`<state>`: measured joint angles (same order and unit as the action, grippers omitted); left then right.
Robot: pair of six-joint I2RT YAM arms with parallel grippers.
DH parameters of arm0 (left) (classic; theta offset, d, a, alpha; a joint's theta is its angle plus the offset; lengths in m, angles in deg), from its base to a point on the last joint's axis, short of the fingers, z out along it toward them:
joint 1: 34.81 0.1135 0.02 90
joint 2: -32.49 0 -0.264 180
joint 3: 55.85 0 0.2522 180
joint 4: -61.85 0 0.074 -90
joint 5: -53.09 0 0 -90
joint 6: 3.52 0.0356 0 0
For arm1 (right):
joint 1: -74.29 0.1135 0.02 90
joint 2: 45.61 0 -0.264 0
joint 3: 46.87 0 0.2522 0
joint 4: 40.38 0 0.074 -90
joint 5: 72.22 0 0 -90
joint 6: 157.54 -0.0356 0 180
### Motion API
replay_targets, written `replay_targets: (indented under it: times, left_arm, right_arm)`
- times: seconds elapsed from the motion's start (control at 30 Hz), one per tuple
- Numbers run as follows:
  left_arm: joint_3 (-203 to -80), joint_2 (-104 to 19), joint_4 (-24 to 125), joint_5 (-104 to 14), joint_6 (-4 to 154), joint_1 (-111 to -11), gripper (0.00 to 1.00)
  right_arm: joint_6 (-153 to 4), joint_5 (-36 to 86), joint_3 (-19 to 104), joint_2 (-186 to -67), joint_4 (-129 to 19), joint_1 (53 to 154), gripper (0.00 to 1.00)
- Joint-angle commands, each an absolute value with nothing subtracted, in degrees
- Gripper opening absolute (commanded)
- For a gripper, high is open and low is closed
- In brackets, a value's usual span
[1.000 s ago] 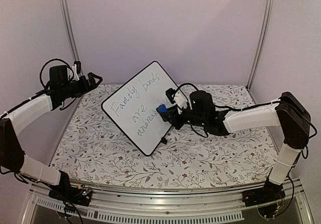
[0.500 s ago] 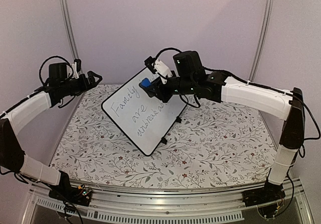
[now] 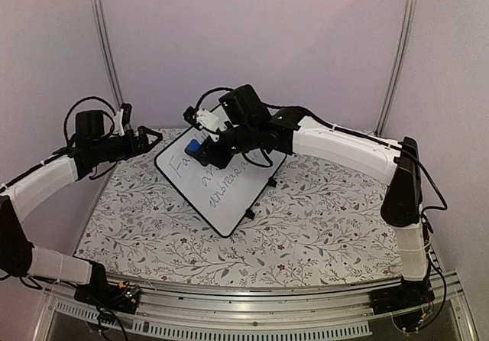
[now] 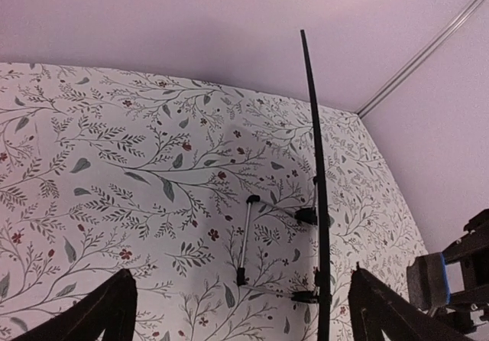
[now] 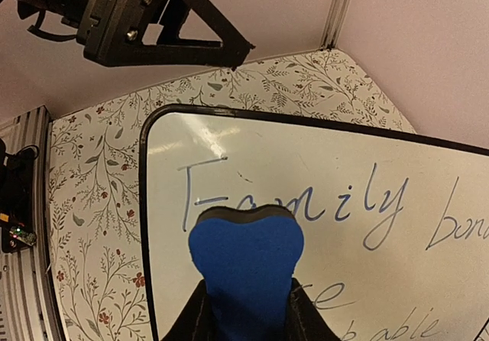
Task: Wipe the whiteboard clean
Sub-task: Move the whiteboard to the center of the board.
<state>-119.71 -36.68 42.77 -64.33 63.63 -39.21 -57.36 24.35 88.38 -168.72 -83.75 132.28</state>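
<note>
two hands are raised over the floral-patterned cloth counter (image 3: pixel 321 219). the large white rectangular whiteboard with a thin black rim (image 3: pixel 229 196) stands tilted near the back left of the counter, propped on small black clip feet (image 3: pixel 248 213), one rounded corner pointing toward me. dark handwriting (image 5: pixel 336 203) covers its face; i can read "family" on the top line, and more words run below and to the side.

my right hand (image 3: pixel 200 148) reaches across from the right and is clamped on a small blue foam eraser block (image 5: pixel 246 257). the eraser sits at the upper left part of the whiteboard, over the middle of the word "family". whether it presses on the surface i cannot tell.

my left hand (image 4: pixel 244 318) hangs just beside the whiteboard's left corner, fingers spread wide and holding nothing. from its wrist view the whiteboard shows edge-on as a thin black line, with the eraser to its right.
</note>
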Motion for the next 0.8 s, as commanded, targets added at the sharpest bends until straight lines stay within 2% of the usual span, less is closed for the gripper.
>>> replay_targets:
  times: [0.0, 0.17, 0.37, 0.63, 0.77]
  left_arm:
    - [-119.4, -38.1, 45.7, -68.2, 64.9, -41.4, 0.94]
    - [-118.9, -38.5, 47.1, -70.7, 64.3, -42.0, 0.91]
    - [-122.5, -39.9, 46.5, -68.5, 63.9, -41.5, 0.90]
    - [-136.8, -50.4, 41.0, -69.6, 65.3, -41.4, 0.90]
    - [-144.3, -57.1, 38.5, -71.5, 67.0, -41.7, 0.85]
  right_arm:
    - [-58.3, 22.8, 89.9, -170.9, -84.7, 133.3, 0.27]
    - [-59.2, 19.5, 85.0, -169.5, -83.4, 133.4, 0.27]
    - [-59.2, 18.2, 71.9, -160.6, -79.8, 133.4, 0.27]
    - [-59.4, 12.2, 60.2, -150.5, -77.7, 133.4, 0.27]
    - [-59.8, 11.0, 56.1, -145.1, -77.6, 133.0, 0.27]
